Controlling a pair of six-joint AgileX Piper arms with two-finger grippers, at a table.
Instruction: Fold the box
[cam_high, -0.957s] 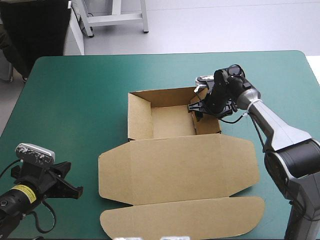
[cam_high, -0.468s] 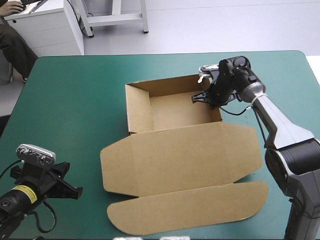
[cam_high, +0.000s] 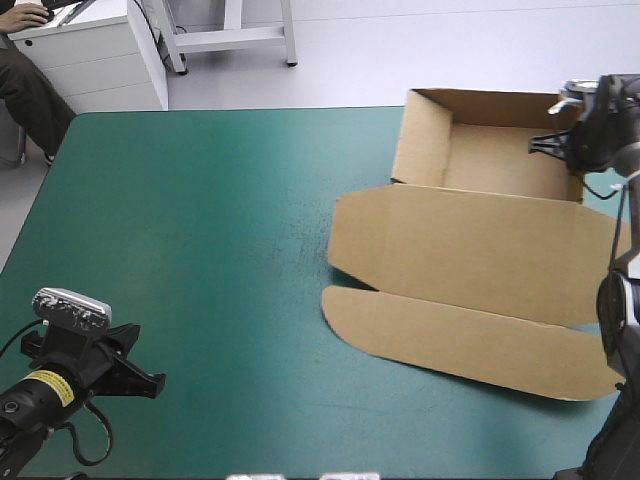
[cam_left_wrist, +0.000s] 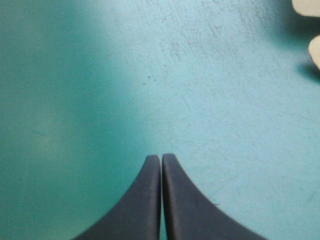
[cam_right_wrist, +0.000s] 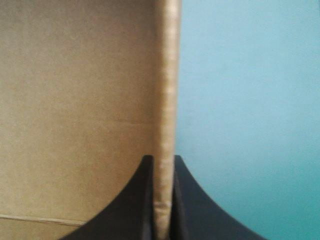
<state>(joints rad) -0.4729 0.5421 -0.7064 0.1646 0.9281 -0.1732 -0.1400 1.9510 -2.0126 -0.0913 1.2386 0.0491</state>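
Note:
The brown box (cam_high: 480, 235) stands as an open tray at the table's far right, its lid and front flap lying flat toward the near side. My right gripper (cam_high: 568, 148) is shut on the box's right wall; in the right wrist view the wall's edge (cam_right_wrist: 165, 120) runs up between my two black fingers (cam_right_wrist: 187, 210), with the tray's inside on one side and teal-green cover on the other. At the table's near left corner, my left gripper (cam_left_wrist: 161, 159) rests shut over bare cover and holds nothing. Two corners of the box (cam_left_wrist: 312, 30) show far ahead of it.
The teal-green table (cam_high: 200, 260) stretches bare from its left edge to the box. The box's far wall reaches the table's far edge and its right side lies near the right edge.
My right gripper has dragged the box from the table's middle toward the far right corner, turning it a little. The left arm has stayed still.

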